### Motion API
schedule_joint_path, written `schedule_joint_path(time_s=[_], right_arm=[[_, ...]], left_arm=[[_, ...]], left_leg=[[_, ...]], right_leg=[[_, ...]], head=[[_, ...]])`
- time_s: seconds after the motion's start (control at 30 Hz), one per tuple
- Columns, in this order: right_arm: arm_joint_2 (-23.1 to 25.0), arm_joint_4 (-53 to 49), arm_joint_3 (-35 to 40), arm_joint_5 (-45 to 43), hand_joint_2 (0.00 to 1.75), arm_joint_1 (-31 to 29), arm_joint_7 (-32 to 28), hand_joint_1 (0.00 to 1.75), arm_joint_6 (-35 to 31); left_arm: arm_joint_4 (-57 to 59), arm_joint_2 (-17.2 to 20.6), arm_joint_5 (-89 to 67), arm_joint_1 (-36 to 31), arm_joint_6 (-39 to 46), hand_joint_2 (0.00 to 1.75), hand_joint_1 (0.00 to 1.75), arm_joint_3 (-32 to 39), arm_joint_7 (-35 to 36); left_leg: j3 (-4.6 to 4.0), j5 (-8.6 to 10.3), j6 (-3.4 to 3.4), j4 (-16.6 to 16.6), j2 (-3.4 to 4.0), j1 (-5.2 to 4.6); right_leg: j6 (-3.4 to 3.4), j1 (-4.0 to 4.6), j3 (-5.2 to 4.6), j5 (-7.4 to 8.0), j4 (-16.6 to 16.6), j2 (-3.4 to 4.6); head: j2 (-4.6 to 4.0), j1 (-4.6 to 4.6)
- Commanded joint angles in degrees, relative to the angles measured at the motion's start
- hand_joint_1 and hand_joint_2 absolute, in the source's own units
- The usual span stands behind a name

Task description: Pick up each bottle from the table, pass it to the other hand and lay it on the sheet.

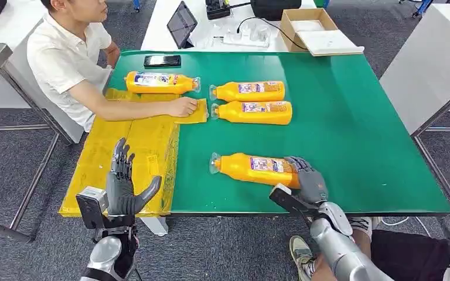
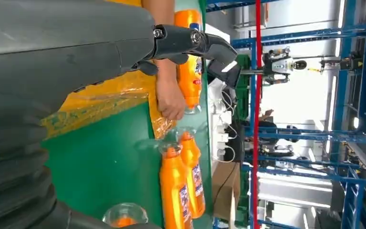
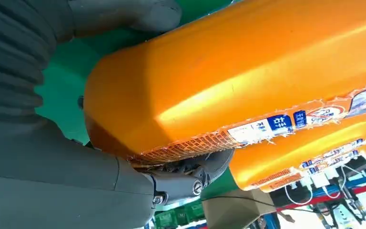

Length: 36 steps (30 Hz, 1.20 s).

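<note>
Four orange bottles lie on their sides on the green tabletop (image 1: 357, 117). The nearest bottle (image 1: 255, 168) lies close to the front edge, its clear cap pointing toward the yellow sheet (image 1: 135, 146) and its base inside the right robot hand (image 1: 309, 178). That robot hand is wrapped round the bottle's base: the right wrist view shows the thick thumb (image 3: 124, 16) on one side of the orange body (image 3: 248, 81) and dark fingers (image 3: 190, 174) curled under the other. The bottle lies level, and whether it has left the surface cannot be told.

Two more bottles lie side by side near the middle of the tabletop, the farther one (image 1: 249, 91) and the nearer one (image 1: 253, 112) almost touching, both caps toward the sheet. The fourth bottle (image 1: 161, 82) lies at the far end of the sheet, cap pointing right, just in front of a black phone (image 1: 162, 60).

The left robot hand (image 1: 123, 181) is held upright over the near end of the sheet, fingers spread and holding nothing.

A person in a white shirt (image 1: 64, 55) sits at the left side, with a hand (image 1: 183, 106) resting on the sheet's right edge, just beside the caps of the paired bottles. Beyond the green tabletop stand a tablet (image 1: 181, 23), a power strip (image 1: 245, 38) and an open cardboard box (image 1: 307, 23).
</note>
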Motion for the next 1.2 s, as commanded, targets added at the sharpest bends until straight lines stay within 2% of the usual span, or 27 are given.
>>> schedule_joint_path(time_s=[0.03,0.17,0.37,0.47,0.53,0.6,0.8,0.87,0.97,1.07,1.2], right_arm=[[1.4,1.0,-1.9,-0.1,1.75,0.7,0.1,1.75,0.3],[1.9,-1.6,-3.2,-2.7,1.75,1.6,-1.9,1.75,-0.8],[3.6,-16.3,-4.2,-11.1,1.75,7.0,-5.6,1.75,-1.4],[4.8,-21.2,-5.1,-14.9,1.75,9.0,-6.9,1.75,-1.5],[6.0,-24.4,-6.2,-18.5,1.75,10.0,-8.6,1.75,-1.1],[7.4,-28.9,-7.3,-23.4,1.75,11.5,-10.4,1.75,0.6],[10.7,-37.9,-3.0,-26.6,1.75,14.6,-11.8,1.75,2.0],[11.2,-38.2,-0.4,-27.4,1.75,14.4,-12.2,1.75,1.8],[11.7,-35.9,1.3,-28.2,1.75,13.2,-12.1,1.75,1.3],[11.1,-31.4,3.7,-28.6,1.75,11.5,-11.2,1.75,4.1],[11.6,-26.4,10.2,-24.2,1.75,8.9,-12.2,1.75,6.3]], left_arm=[[0.7,0.5,0.1,-0.6,0.0,1.75,0.00,0.2,0.1],[-0.1,0.1,0.5,-0.1,0.6,1.75,0.00,0.9,-0.5],[-3.7,-1.8,4.2,2.5,5.4,1.75,0.00,4.5,-2.3],[-4.9,-1.6,4.8,2.6,6.8,1.75,0.00,5.1,-2.8],[-5.2,-1.1,4.4,3.0,6.2,1.75,0.00,3.7,-2.6],[-3.6,0.5,8.5,3.5,-2.3,1.75,0.00,0.2,4.3],[3.4,0.5,3.9,3.3,-1.8,1.75,0.00,-4.8,3.1],[2.6,-0.2,7.1,3.7,-5.9,1.75,0.00,-4.7,0.6],[0.1,-0.2,7.1,4.4,-7.3,1.75,0.00,-4.9,-0.7],[-1.0,0.5,5.9,4.7,-10.2,1.75,0.00,-6.0,-2.0],[0.8,0.9,3.5,3.0,-14.1,1.75,0.00,-7.7,-2.5]], left_leg=[[0.11,-0.04,-0.08,0.0,0.04,0.05],[0.08,-0.03,-0.06,0.0,0.03,0.04],[0.01,-0.07,-0.09,0.0,0.12,0.04],[0.02,-0.14,-0.15,0.0,0.10,0.06],[-0.17,-0.06,-0.08,0.0,0.02,0.04],[-0.14,-0.10,-0.11,0.0,0.07,0.05],[-0.10,-0.11,-0.13,-0.1,0.04,0.03],[-0.25,-0.04,-0.08,-0.1,0.02,-0.01],[-0.30,-0.05,-0.08,0.0,0.08,0.01],[-0.11,-0.12,-0.13,-0.1,0.16,0.06],[-0.24,-0.06,-0.08,-0.1,0.15,0.04]], right_leg=[[-0.09,0.06,0.12,-0.03,0.0,-0.02],[-0.07,0.05,0.08,-0.02,0.0,-0.02],[-0.10,0.04,0.02,-0.04,0.0,0.06],[-0.16,0.08,0.04,-0.13,0.0,0.04],[-0.08,0.04,-0.14,-0.05,0.0,0.01],[-0.11,0.05,-0.13,-0.09,0.0,0.05],[-0.14,0.03,-0.08,-0.12,0.0,0.03],[-0.08,-0.02,-0.24,-0.07,0.0,0.00],[-0.09,0.01,-0.31,-0.05,0.0,0.08],[-0.15,0.06,-0.15,-0.10,0.0,0.10],[-0.09,0.03,-0.26,-0.03,0.0,0.15]], head=[[0.00,0.00],[0.00,-0.02],[0.00,-0.02],[0.00,0.00],[0.00,-0.02],[0.00,-0.02],[0.00,-0.02],[0.00,0.00],[0.00,-0.02],[0.00,-0.02],[0.00,0.00]])
